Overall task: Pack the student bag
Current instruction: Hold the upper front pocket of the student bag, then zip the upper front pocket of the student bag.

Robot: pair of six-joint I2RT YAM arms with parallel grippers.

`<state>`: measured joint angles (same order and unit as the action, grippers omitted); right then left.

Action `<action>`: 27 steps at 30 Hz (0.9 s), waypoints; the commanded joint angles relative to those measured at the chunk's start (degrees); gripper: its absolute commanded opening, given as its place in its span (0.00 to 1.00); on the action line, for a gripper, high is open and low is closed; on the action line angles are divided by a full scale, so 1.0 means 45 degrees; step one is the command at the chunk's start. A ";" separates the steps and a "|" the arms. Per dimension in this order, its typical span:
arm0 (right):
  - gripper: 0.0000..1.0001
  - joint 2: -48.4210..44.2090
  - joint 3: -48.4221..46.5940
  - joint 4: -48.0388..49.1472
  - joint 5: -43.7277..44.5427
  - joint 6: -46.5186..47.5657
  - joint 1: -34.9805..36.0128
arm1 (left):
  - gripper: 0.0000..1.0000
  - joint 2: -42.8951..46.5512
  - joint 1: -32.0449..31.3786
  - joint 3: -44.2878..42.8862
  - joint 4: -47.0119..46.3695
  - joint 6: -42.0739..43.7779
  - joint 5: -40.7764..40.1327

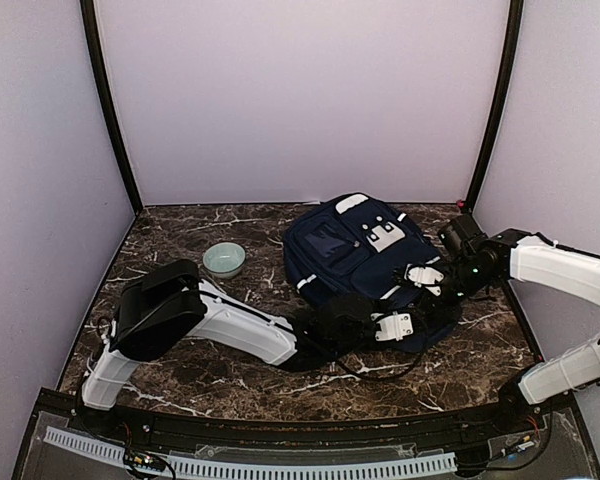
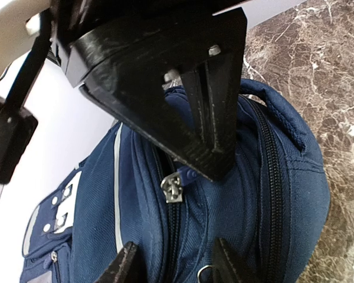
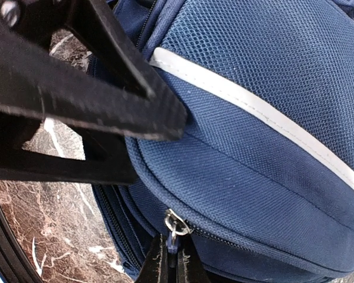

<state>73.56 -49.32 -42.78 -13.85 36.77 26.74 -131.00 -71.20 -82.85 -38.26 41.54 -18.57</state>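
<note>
The student bag (image 1: 352,250) is a navy-blue backpack with white stripes, lying flat at the middle right of the table. My left gripper (image 1: 358,322) is at its near edge. In the left wrist view my left gripper (image 2: 177,266) stands open, its fingertips (image 2: 127,264) on either side of a ridge of bag (image 2: 130,194) fabric with a zip line and a silver zip slider (image 2: 171,190). My right gripper (image 1: 432,288) is at the bag's right side. In the right wrist view my right gripper (image 3: 172,250) is shut on the small blue zip pull (image 3: 174,240) hanging from a silver ring on the bag (image 3: 253,118).
A small pale-green bowl (image 1: 224,259) stands on the dark marble table (image 1: 210,375), left of the bag. White walls close the table in at the back and on both sides. A black cable (image 1: 380,372) loops on the table by the left arm.
</note>
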 commanded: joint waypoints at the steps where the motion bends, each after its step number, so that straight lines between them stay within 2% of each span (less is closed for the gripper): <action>1: 0.03 -0.0217 -0.0334 -0.0209 -0.0596 -0.0185 0.0053 | 0.37 -0.0481 0.0177 -0.0807 -0.0332 0.0868 -0.0953; 5: 0.03 -0.0119 -0.0278 -0.0110 -0.0712 -0.0294 0.0053 | 0.15 -0.0931 0.0177 -0.1350 -0.0590 0.1274 -0.1640; 10: 0.02 0.0236 -0.0161 -0.0012 -0.0122 -0.0360 -0.0336 | 0.00 -0.0799 0.0124 -0.1040 -0.0995 0.1758 -0.2138; 16: 0.01 0.0867 -0.0583 -0.0414 -0.0079 -0.0023 -0.2140 | 0.00 -0.0007 0.0013 0.0084 -0.1238 0.1422 -0.2155; 27: 0.01 0.2549 -0.1681 -0.0024 0.0537 0.0379 -0.4003 | 0.00 0.1826 -0.0548 0.2587 -0.1140 0.0554 -0.1678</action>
<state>83.40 -53.98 -44.18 -14.76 37.47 11.90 -129.27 -72.66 -75.57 -44.49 46.87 -23.81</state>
